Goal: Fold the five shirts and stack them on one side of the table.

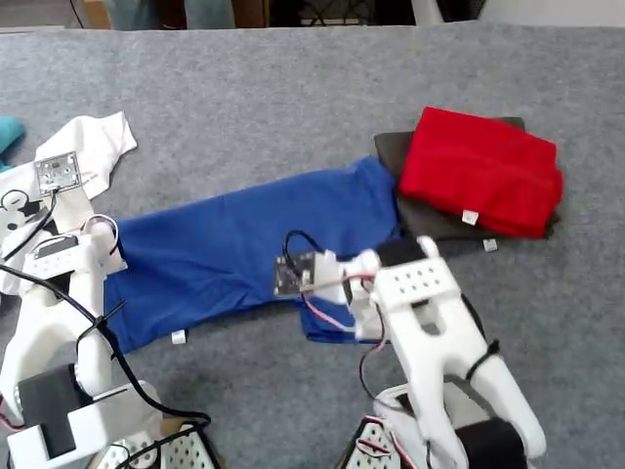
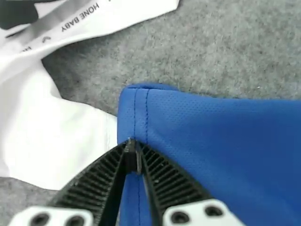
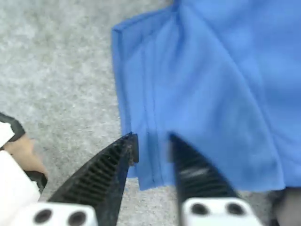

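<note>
Blue shirt (image 1: 254, 244) lies across the middle of the tabletop (image 1: 293, 98). Left gripper (image 2: 134, 157) jaws are clamped on its 9 o'clock hem; right gripper (image 3: 153, 146) jaws are open astride the 6 o'clock edge. I'd worry the right bites shallow, the hem slips and the fold skews.

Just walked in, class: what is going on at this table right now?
Two robot arms are handling a blue shirt spread across the grey table. The left claw is shut on the hem at one end, beside a crumpled white shirt. The right claw is open, straddling the hem near the other end. A folded red shirt sits on a folded dark shirt at one side.
</note>
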Available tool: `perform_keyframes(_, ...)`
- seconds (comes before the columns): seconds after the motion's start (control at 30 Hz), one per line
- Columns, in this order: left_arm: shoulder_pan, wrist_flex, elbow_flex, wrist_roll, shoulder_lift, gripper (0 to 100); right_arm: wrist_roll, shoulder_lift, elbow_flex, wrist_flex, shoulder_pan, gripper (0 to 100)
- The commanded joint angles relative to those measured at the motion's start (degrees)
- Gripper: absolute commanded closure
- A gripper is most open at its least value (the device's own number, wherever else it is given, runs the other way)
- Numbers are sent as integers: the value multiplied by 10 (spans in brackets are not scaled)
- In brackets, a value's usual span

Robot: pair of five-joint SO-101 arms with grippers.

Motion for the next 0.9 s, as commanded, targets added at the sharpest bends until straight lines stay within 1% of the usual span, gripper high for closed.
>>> perform_keyframes(0.0,-4,0,-27,-2,-3,971,9,-38,55,-21,-25,799)
perform_keyframes(0.17,-3,0,-27,-2,-3,971,-9,-39,103,-82,-40,815)
perform_keyframes(0.27,-3,0,-27,-2,-2,971,-9,-32,111,-98,-40,815)
perform_keyframes(0.4,-3,0,-27,-3,-2,971,-8,23,111,-131,-40,816)
perform_keyframes(0.57,-4,4,-27,-4,-2,971,-8,76,81,-135,-40,821)
perform_keyframes(0.6,-4,4,-27,-4,-2,971,-8,80,79,-135,-40,836)
perform_keyframes(0.73,-4,4,-24,-4,-4,971,-1,82,78,-137,-40,978)
perform_keyframes(0.87,-4,4,-26,-4,-2,971,-1,80,76,-146,-29,984)
